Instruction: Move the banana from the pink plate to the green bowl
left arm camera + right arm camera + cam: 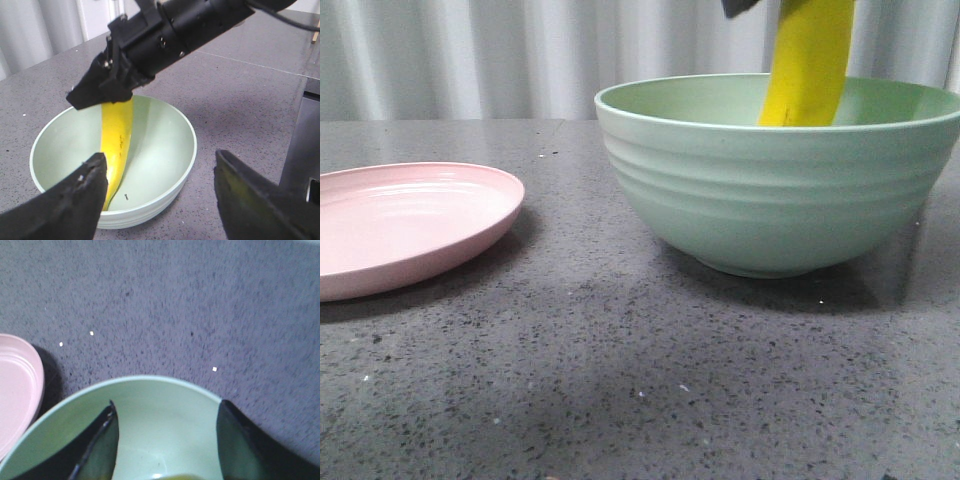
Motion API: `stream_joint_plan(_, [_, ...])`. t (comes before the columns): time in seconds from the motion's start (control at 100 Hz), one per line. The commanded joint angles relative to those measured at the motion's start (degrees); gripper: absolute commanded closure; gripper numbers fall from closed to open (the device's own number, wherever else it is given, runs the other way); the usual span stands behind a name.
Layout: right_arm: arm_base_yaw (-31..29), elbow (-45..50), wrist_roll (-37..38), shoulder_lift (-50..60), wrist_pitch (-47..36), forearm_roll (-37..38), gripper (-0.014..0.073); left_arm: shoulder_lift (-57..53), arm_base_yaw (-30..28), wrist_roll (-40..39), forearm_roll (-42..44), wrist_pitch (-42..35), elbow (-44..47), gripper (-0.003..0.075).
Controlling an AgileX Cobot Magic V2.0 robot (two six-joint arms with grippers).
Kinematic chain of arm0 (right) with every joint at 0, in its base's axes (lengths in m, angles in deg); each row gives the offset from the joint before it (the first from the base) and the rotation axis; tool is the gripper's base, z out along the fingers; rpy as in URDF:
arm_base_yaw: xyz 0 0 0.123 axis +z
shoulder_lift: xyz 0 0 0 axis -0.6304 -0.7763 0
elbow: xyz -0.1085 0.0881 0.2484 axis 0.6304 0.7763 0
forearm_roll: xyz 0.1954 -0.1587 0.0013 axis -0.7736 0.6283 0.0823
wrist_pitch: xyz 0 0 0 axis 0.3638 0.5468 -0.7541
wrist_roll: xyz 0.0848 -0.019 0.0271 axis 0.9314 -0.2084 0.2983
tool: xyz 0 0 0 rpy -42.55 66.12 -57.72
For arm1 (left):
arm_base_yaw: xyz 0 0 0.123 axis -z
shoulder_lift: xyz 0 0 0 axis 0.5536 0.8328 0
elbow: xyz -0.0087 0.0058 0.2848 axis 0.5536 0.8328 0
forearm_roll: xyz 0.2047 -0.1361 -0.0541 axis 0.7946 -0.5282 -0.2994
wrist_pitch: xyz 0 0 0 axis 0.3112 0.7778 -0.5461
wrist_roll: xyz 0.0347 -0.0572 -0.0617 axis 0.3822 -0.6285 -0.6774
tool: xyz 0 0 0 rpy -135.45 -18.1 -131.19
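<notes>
The banana [807, 60] stands nearly upright in the green bowl [770, 190], its lower end on the bowl's inside. My right gripper [740, 6] is at the banana's upper end. In the right wrist view its jaws [166, 405] stand wide apart over the bowl [150, 381], with a sliver of banana [175, 477] between their bases. In the left wrist view, the right gripper [105, 92] sits on top of the banana [117, 135] in the bowl [189, 150]. My left gripper [160, 200] hovers open and empty above the bowl's edge. The pink plate [410, 215] lies empty at the left.
The plate also shows in the right wrist view [17, 385], close to the bowl. A grey speckled table [620, 380] carries both. A pale curtain [470, 60] hangs at the back. A dark stand [300, 145] rises beside the bowl in the left wrist view.
</notes>
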Motion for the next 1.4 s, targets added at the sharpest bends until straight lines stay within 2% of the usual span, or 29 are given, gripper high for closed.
stream_joint_plan(0.0, [-0.3,-3.5,-0.5,3.2,-3.1,1.7,0.0244,-0.8,-0.2,-0.5,-0.7,-4.4,-2.1,0.0293])
stream_joint_plan(0.26, [-0.3,-5.3,-0.5,6.8,-2.4,4.1,0.0244,-0.8,-0.2,-0.5,-0.7,-4.7,-2.1,0.0294])
stream_joint_plan(0.36, [-0.3,-5.3,-0.5,8.2,0.1,4.1,0.0247,-0.8,-0.2,-0.5,-0.7,-5.2,-2.1,0.0335])
stream_joint_plan(0.41, [-0.3,-5.3,-0.5,8.8,1.9,4.1,0.0253,-0.8,-0.2,-0.5,-0.8,-5.5,-2.1,0.0384])
stream_joint_plan(0.48, [-0.3,-5.3,-0.5,9.7,4.5,4.1,0.0291,-0.8,-0.2,-0.5,-0.8,-5.6,-2.1,0.0492])
stream_joint_plan(0.53, [-0.3,-5.3,-0.5,10.3,6.0,4.1,0.0349,-1.1,-0.2,-0.5,-0.9,-5.6,-2.1,0.0585])
stream_joint_plan(0.61, [-0.3,-5.1,-0.5,11.3,8.1,4.1,0.049,-1.8,-0.2,-0.5,-0.9,-5.6,-2.1,0.0744])
stream_joint_plan(0.73, [-0.3,-5.1,-0.5,13.0,9.8,4.1,0.0666,-3.1,-0.2,-0.5,-0.9,-5.6,-2.0,0.0741])
stream_joint_plan(0.9, [-0.1,-2.6,-0.5,17.3,10.0,4.1,0.0664,-7.0,-0.2,-0.5,-0.8,-6.1,-0.2,0.0741])
stream_joint_plan(1.02, [0.1,2.2,-0.5,22.1,7.0,4.1,0.0664,-11.8,-0.2,-0.5,-0.8,-7.7,4.2,0.0741])
stream_joint_plan(1.39, [0.1,26.2,-0.5,41.2,-14.0,4.2,0.0664,-33.2,-0.2,-0.5,-0.8,-10.6,19.5,0.0741])
